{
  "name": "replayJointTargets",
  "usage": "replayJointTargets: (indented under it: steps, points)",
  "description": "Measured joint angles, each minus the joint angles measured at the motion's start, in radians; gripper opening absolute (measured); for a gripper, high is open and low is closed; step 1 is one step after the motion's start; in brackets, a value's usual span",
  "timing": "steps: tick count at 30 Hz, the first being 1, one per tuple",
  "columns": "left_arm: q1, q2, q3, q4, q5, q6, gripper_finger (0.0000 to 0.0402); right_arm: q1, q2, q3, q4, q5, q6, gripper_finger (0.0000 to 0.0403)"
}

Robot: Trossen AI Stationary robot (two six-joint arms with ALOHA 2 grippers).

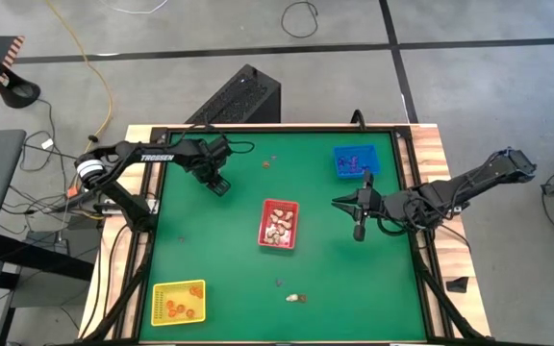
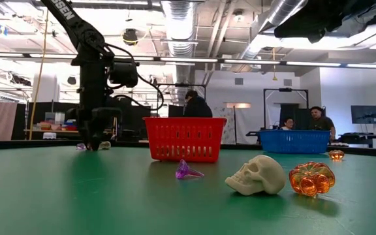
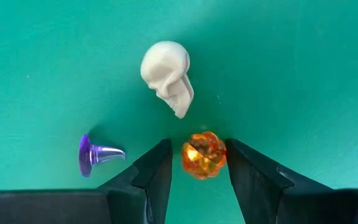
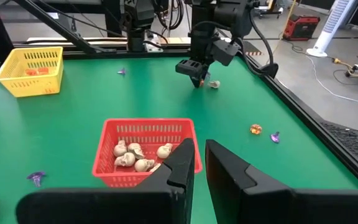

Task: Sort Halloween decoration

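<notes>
Dark fingers (image 3: 157, 171) of the left tool (image 3: 197, 171) stand spread, straddling a translucent orange plastic pumpkin (image 3: 202, 154) on the green table (image 3: 303, 68), not yet pinching it. A cream skull trinket (image 3: 168, 76) lies just beyond and a purple witch-hat trinket (image 3: 95, 154) off to one side. To grip well, I judge the tool should drop straight, centre on the pumpkin and close gently without nudging the skull. Over the table's right side near the blue tray (image 1: 355, 160), the right tool (image 4: 199, 163) waits nearly clenched and empty. Orange pieces belong in the yellow tray (image 1: 178, 302).
</notes>
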Motion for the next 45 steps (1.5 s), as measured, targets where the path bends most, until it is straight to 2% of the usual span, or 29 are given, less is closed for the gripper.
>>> replayJointTargets:
  steps: [16,28,35,40,45]
  points:
    - [0.0,0.0,0.0,-0.017,0.032,0.01,0.0139,0.0,0.0,0.0,0.0,0.0,0.0,0.0069]
    - [0.0,0.0,0.0,-0.031,0.045,0.009,0.0079,0.0,0.0,0.0,0.0,0.001,0.0,0.0069]
    - [0.0,-0.005,0.018,-0.053,0.064,0.029,0.0085,0.0,0.0,0.0,0.0,0.001,0.001,0.0069]
    - [-0.035,-0.074,0.06,-0.14,0.159,0.043,0.0087,0.0,0.0,0.0,-0.001,0.001,0.001,0.0069]
    - [-0.166,-0.195,0.062,-0.245,0.226,-0.023,0.0088,0.0,0.0,0.0,-0.024,0.001,0.0,0.0069]
